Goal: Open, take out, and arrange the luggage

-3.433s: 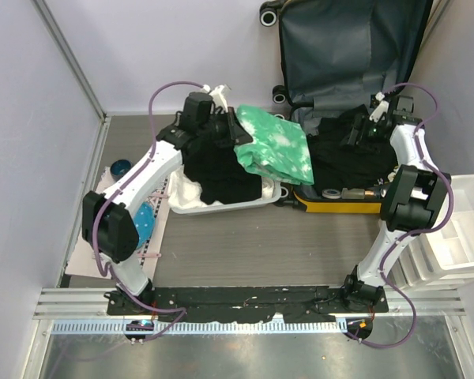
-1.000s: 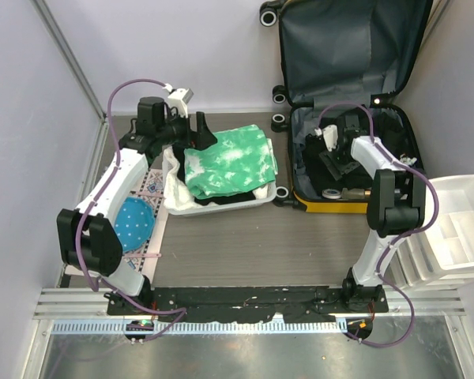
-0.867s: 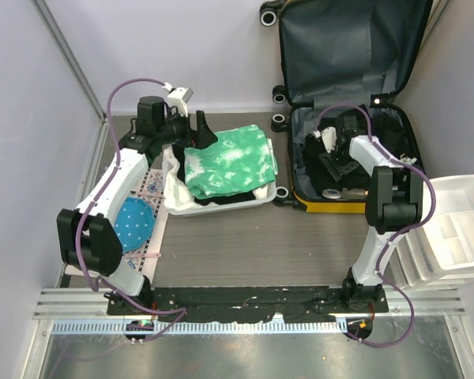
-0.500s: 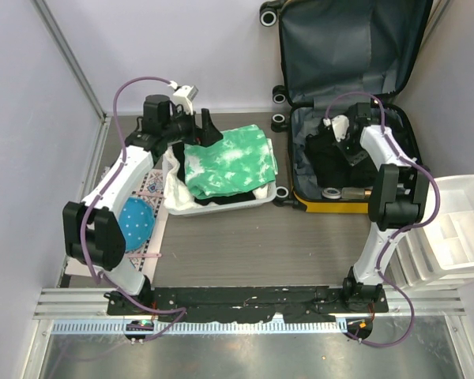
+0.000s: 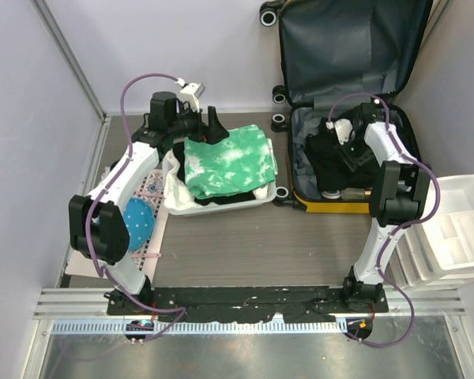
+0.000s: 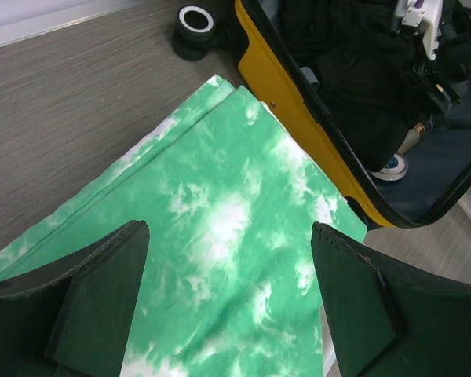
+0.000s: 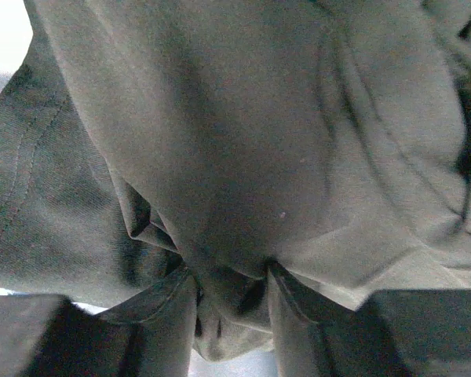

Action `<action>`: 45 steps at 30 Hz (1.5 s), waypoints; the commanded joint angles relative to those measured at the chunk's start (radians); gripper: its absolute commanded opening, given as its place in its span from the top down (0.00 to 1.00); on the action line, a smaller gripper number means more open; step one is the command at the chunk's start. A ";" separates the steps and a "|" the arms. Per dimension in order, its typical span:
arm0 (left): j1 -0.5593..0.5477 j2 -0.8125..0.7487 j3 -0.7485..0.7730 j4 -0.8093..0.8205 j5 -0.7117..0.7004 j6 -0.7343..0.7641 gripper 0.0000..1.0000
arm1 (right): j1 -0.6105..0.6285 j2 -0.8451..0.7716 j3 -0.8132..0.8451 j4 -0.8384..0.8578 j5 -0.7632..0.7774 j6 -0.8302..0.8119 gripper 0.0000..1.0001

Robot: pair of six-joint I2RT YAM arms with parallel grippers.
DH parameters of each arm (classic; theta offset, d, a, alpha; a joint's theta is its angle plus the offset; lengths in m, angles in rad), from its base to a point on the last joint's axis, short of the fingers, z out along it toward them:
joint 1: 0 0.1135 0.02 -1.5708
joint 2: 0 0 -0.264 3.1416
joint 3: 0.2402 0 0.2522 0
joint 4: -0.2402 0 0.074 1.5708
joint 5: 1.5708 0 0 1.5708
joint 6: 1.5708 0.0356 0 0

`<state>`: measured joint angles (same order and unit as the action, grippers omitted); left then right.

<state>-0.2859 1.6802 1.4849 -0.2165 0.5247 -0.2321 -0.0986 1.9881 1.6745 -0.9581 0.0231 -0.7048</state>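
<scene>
**Status of the task**

1. Opening: done. The luggage [image 5: 332, 208] stands at the far right of the table, with its lid tipped back against the rear wall and the grey lining showing.
2. Taking out: partly done. A green cloth [image 5: 229, 158] lies on top of other clothes in the white basket [image 5: 221, 207], just left of the luggage. The lower shell holds a pile of dark clothes and some small items along its near wall (too small to identify).
3. Arranging: judged barely begun. The basket holds a loose stack, and the drawer bins [image 5: 458, 225] at the right edge show nothing inside as far as the overhead view reveals.

**Left arm**

The left gripper [image 6: 228, 243] hangs over the green cloth with its jaws spread wide. Nothing lies between them. It is released and carries no load.

**Right arm**

The right gripper [image 7: 224, 287] reaches down into the luggage. The wrist view shows its fingers [image 7: 169, 314] still part open, closing around a bunched fold of a dark garment [image 7: 243, 141], which fills nearly the whole view. It is taking hold of the cloth, though how firmly cannot be told.

**Remaining work (judgement)**

- Lift out the dark garment.
- Clear the remaining clothes and small items.
- Sort everything into the basket and bins.
</scene>
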 commanded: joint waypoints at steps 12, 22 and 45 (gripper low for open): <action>-0.078 0.018 0.026 0.101 0.032 0.010 0.13 | -0.004 -0.012 0.249 -0.174 -0.391 0.129 1.00; -0.231 0.213 0.090 0.380 0.044 -0.299 0.11 | -0.001 0.000 0.297 -0.143 -0.622 0.372 0.99; -0.446 0.573 0.385 0.464 -0.170 -0.466 0.08 | 0.046 -0.086 0.188 0.105 -0.844 0.748 0.99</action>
<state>-0.7204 2.2322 1.8133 0.2237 0.4267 -0.6994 -0.0757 2.0022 1.8610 -0.9184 -0.7292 -0.0357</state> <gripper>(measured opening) 0.928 0.059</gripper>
